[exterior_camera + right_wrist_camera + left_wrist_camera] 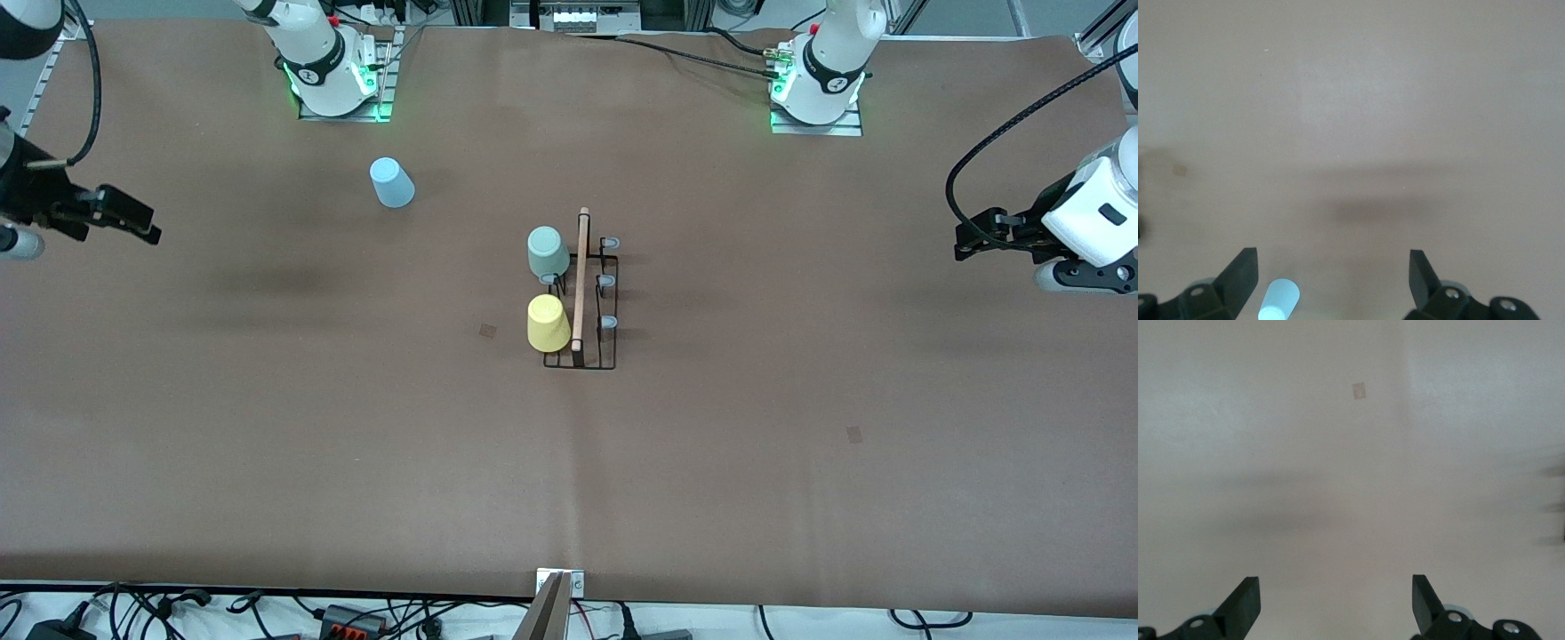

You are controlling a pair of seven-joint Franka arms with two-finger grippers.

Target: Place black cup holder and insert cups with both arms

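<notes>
A thin black wire cup holder (pixel 582 307) with a light wooden dowel handle stands mid-table on the brown table covering (pixel 356 444). A pale mint-green plastic cup (pixel 547 252) and a yellow plastic cup (pixel 548 324) sit upside down on its pegs, the yellow one nearer the camera. A light blue plastic cup (pixel 391 182) lies apart, toward the right arm's base. The black left gripper (pixel 969 238) and black right gripper (pixel 133 218) hover over opposite table ends.
</notes>
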